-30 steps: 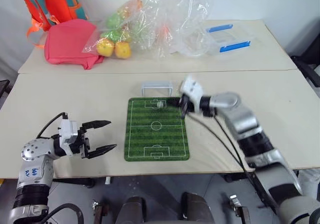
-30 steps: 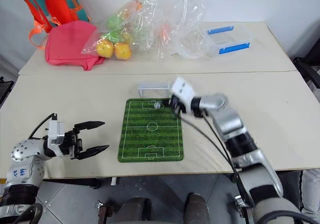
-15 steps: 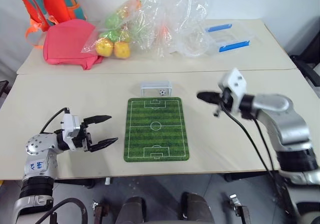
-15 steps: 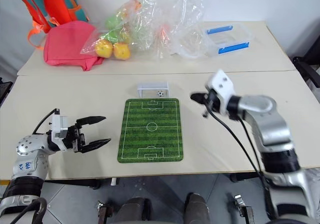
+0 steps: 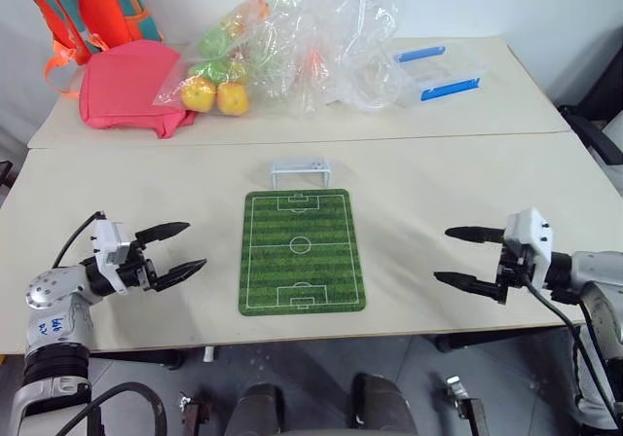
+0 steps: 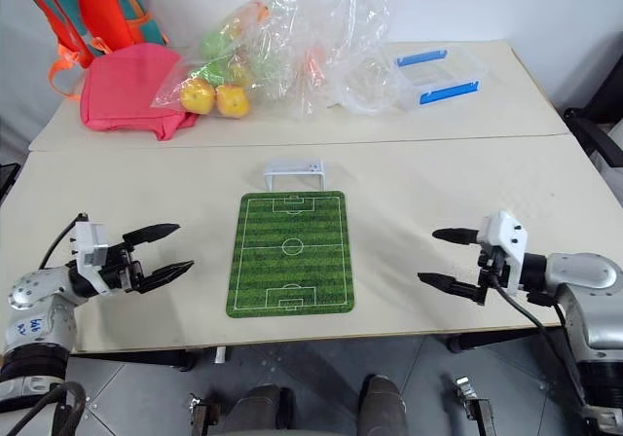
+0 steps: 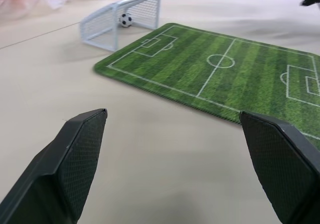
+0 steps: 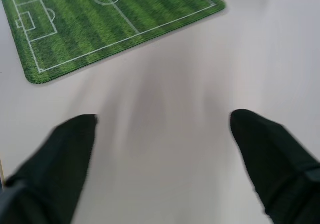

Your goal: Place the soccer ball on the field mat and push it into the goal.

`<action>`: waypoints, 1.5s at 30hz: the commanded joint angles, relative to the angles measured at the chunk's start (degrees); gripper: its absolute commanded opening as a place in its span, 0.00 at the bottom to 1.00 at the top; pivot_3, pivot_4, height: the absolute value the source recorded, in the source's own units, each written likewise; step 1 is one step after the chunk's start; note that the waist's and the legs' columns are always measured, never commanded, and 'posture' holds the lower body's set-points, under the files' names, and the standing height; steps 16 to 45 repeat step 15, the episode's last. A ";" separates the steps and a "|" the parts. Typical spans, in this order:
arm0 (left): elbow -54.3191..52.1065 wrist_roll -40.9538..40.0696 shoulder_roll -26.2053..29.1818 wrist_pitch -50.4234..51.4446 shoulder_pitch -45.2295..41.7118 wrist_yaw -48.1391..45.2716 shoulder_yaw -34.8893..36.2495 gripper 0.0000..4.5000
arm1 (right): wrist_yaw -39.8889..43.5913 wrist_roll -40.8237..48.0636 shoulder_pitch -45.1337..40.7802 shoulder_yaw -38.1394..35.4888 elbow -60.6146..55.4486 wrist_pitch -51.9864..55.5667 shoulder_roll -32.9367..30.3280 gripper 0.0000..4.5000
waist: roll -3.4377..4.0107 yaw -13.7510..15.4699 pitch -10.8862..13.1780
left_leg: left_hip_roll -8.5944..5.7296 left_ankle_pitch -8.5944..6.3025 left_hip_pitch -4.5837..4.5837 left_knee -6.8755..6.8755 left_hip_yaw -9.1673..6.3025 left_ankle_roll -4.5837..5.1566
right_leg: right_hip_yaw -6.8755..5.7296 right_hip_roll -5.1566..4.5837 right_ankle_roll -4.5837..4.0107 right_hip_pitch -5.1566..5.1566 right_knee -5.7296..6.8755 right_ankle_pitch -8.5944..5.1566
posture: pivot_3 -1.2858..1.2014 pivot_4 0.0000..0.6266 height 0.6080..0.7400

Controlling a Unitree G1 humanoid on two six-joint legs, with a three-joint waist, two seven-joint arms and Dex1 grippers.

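The striped green field mat lies flat in the middle of the near table. Just past its far end stands the small white goal. The soccer ball rests inside the goal, against the net. My left gripper hovers open over the table left of the mat, holding nothing. My right gripper is open and empty to the right of the mat, well away from it. The left wrist view looks between the left gripper's fingers at the mat.
On the far table lie a pink bag, an orange backpack, a clear plastic bag holding yellow and green fruit and a clear blue-lidded box. Bare tabletop surrounds the mat.
My right gripper drew back from the mat's far end to the right and opened. The ball went from the mat's far end into the goal. The left gripper drifted slightly left.
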 commanded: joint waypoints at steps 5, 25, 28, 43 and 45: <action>-1.08 -1.83 1.95 0.40 1.07 0.55 4.13 1.00 | -0.02 1.85 -1.47 -4.20 6.65 -4.51 0.25 0.99 | 0.00 0.00 0.00 | 0.00 0.00 0.00 0.01 0.00 0.00 | 0.00 0.00 0.00 0.00 0.01 0.00 | 0.52 0.24 1.00; -3.70 -2.82 2.42 1.70 3.66 0.22 6.34 1.00 | -2.97 2.05 -0.70 -5.42 8.78 -6.18 0.68 0.99 | 0.00 0.00 0.00 | 0.00 0.00 0.00 0.01 0.00 0.00 | 0.00 0.00 0.00 0.00 0.02 0.00 | 0.52 0.24 1.00; -3.70 -2.82 2.42 1.70 3.66 0.22 6.34 1.00 | -2.97 2.05 -0.70 -5.42 8.78 -6.18 0.68 0.99 | 0.00 0.00 0.00 | 0.00 0.00 0.00 0.01 0.00 0.00 | 0.00 0.00 0.00 0.00 0.02 0.00 | 0.52 0.24 1.00; -3.70 -2.82 2.42 1.70 3.66 0.22 6.34 1.00 | -2.97 2.05 -0.70 -5.42 8.78 -6.18 0.68 0.99 | 0.00 0.00 0.00 | 0.00 0.00 0.00 0.01 0.00 0.00 | 0.00 0.00 0.00 0.00 0.02 0.00 | 0.52 0.24 1.00; -3.70 -2.82 2.42 1.70 3.66 0.22 6.34 1.00 | -2.97 2.05 -0.70 -5.42 8.78 -6.18 0.68 0.99 | 0.00 0.00 0.00 | 0.00 0.00 0.00 0.01 0.00 0.00 | 0.00 0.00 0.00 0.00 0.02 0.00 | 0.52 0.24 1.00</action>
